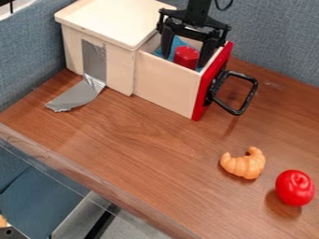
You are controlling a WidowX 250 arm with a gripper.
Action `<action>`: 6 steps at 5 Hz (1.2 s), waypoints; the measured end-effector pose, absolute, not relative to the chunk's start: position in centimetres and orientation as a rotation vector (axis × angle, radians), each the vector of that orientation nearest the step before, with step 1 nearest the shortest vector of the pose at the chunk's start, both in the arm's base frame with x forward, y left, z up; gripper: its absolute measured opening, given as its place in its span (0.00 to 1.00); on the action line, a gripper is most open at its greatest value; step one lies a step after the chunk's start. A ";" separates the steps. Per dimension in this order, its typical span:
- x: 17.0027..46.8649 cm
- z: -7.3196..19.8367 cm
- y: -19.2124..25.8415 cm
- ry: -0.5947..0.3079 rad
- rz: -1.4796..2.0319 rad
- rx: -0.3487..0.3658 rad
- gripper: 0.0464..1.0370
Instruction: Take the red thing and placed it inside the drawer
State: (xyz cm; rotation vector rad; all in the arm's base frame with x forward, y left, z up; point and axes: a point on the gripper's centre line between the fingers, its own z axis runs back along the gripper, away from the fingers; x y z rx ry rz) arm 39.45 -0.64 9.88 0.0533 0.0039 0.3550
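Seemingly, the placing is nearly completed: the red block (186, 56) is lodged inside the drawer (164, 86), apparently ungripped between the parted fingers of the gripper (184, 61), and only withdrawal is left.

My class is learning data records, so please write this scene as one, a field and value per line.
drawer: open, red front
red block: inside drawer
blue item: inside drawer
end effector: at drawer, fingers apart
croissant: on table
red fruit: on table, near croissant
tape: silver, on cabinet, loose end on table
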 end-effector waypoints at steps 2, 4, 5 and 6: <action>38.4 10.8 -2.0 -0.035 0.339 0.062 0.96; 35.1 13.5 -1.8 -0.093 0.352 0.044 0.96; 33.4 14.1 -1.9 -0.094 0.338 0.026 0.96; 33.4 14.4 -1.9 -0.103 0.338 0.024 0.96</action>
